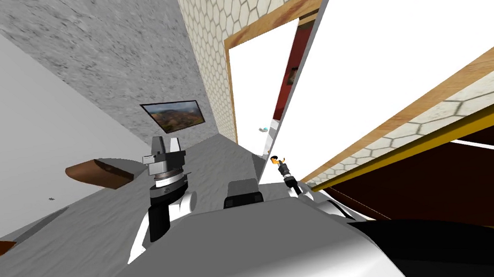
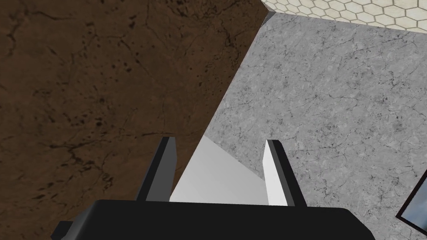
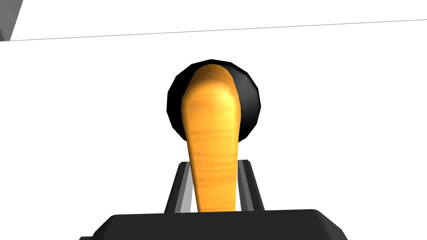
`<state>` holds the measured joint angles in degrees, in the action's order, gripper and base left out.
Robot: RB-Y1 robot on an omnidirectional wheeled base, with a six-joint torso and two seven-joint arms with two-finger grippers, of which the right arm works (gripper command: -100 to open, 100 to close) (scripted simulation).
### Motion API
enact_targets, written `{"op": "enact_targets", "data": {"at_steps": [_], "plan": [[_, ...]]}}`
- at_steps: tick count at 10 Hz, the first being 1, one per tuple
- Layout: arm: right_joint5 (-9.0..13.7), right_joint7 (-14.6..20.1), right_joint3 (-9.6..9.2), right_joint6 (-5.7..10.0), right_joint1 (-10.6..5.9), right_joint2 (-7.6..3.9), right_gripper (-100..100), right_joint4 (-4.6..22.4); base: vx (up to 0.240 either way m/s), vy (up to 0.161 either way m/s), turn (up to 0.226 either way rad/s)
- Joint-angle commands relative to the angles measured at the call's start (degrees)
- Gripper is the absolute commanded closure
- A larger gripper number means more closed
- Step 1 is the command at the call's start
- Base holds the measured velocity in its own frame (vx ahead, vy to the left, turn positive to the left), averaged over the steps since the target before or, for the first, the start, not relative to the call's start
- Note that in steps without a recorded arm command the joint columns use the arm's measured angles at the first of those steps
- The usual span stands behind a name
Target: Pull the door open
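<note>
In the head view the white door [image 1: 396, 55] stood on my right. The right gripper [image 1: 279, 164] met the orange handle [image 1: 275, 157] near the door's edge, and the left gripper [image 1: 164, 148] was raised well apart from it. The left wrist view showed its fingers [image 2: 275, 175] spread, holding nothing. The right wrist view made the grip plain: both blades were clamped on the handle's sides, short of its black round base [image 3: 250, 104].
</note>
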<state>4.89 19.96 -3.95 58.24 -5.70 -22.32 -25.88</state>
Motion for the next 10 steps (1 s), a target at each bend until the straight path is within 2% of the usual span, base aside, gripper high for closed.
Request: {"op": "enact_targets", "data": {"at_steps": [1,5,10], "plan": [[0.0,0.0,0.0,0.0,0.0,0.0,100,0.0,-0.085,-0.035,0.021],[1.33,-0.65,-0.97,-0.48,0.26,0.07,100,-0.57,-0.201,-0.05,0.195],[3.17,-1.5,-2.16,-0.95,0.41,0.05,100,-1.35,-0.21,-0.106,0.197]]}}
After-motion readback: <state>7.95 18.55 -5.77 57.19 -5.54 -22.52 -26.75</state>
